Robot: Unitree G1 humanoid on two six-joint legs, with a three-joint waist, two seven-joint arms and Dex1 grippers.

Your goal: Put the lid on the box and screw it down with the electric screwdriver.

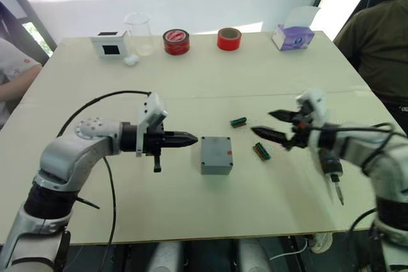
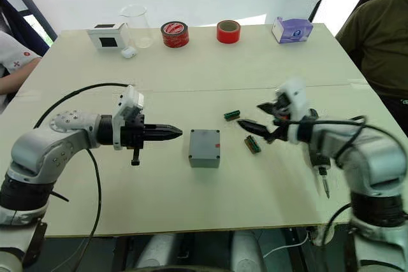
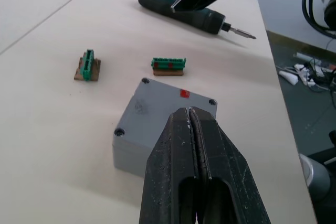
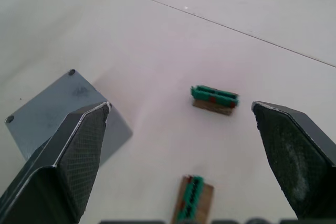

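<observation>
The grey box (image 1: pixel 216 156) stands in the middle of the table with the lid (image 3: pixel 169 100) lying flat on top of it, corner holes and a small red mark showing. My left gripper (image 1: pixel 191 138) is shut and empty, pointing at the box from its left, a short gap away. My right gripper (image 1: pixel 262 123) hangs open to the right of the box, above two green connectors (image 4: pixel 214 98). The black electric screwdriver (image 1: pixel 333 176) lies on the table under my right forearm, bit toward the front edge.
At the back edge stand a white box with a black screen (image 1: pixel 109 44), a glass beaker (image 1: pixel 140 33), two red tape rolls (image 1: pixel 176 41) and a purple tissue box (image 1: pixel 293 35). A person (image 1: pixel 376 36) sits at the right; an arm (image 1: pixel 13 74) rests at the left.
</observation>
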